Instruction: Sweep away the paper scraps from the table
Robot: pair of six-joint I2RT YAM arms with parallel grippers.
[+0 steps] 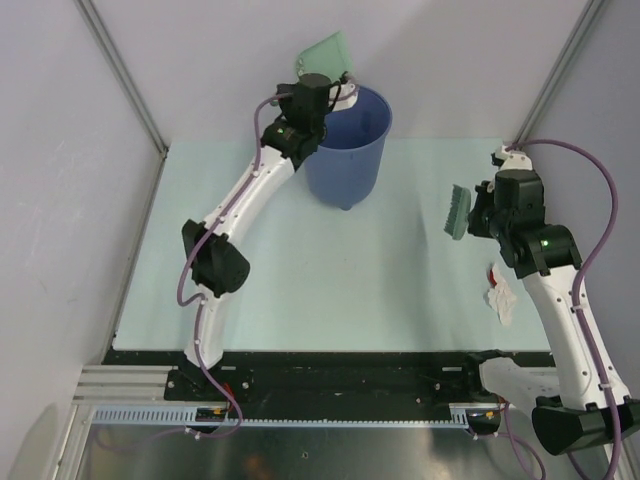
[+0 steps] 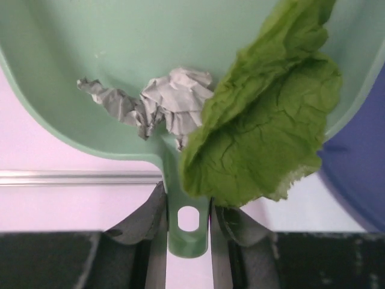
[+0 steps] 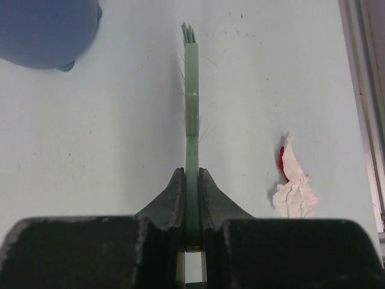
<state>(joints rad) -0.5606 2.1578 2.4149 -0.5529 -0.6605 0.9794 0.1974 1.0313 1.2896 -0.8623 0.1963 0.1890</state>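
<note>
**Dustpan loaded at the bucket, one clump left on the table**

- Paper scraps (image 2: 177, 96) are in two lots.
- Lot one sits in the dustpan (image 2: 72, 72):
  - a crumpled grey scrap (image 2: 111, 99) touches a paler wad at the pan's throat
  - a large green scrap (image 2: 271, 120) is draped over the right side and hangs past the back rim, near the handle
- Lot two lies on the table (image 1: 300, 270) near its right edge, beside the right arm. It is a white scrap (image 3: 293, 192) with a red scrap (image 3: 281, 158) tucked against it, touching.
- No other scraps show on the open surface.
- The dustpan is held high at the far side, just over the rim of the blue bucket (image 1: 350, 145). The load is not yet tipped out, and the bucket's inside cannot be read from here.
- The left gripper (image 2: 188, 208) is clenched on the dustpan handle, one finger on each side.
- The right gripper (image 3: 191, 180) is clenched on the thin handle of the brush (image 3: 191, 102). The brush looks lifted off the table and well apart from the white and red clump.

Judgement: well past halfway. Left to do:
- tip the pan into the bucket, where the draped green scrap may cling or fall outside the rim
- bring pan and brush back for the last clump by the right edge
</note>
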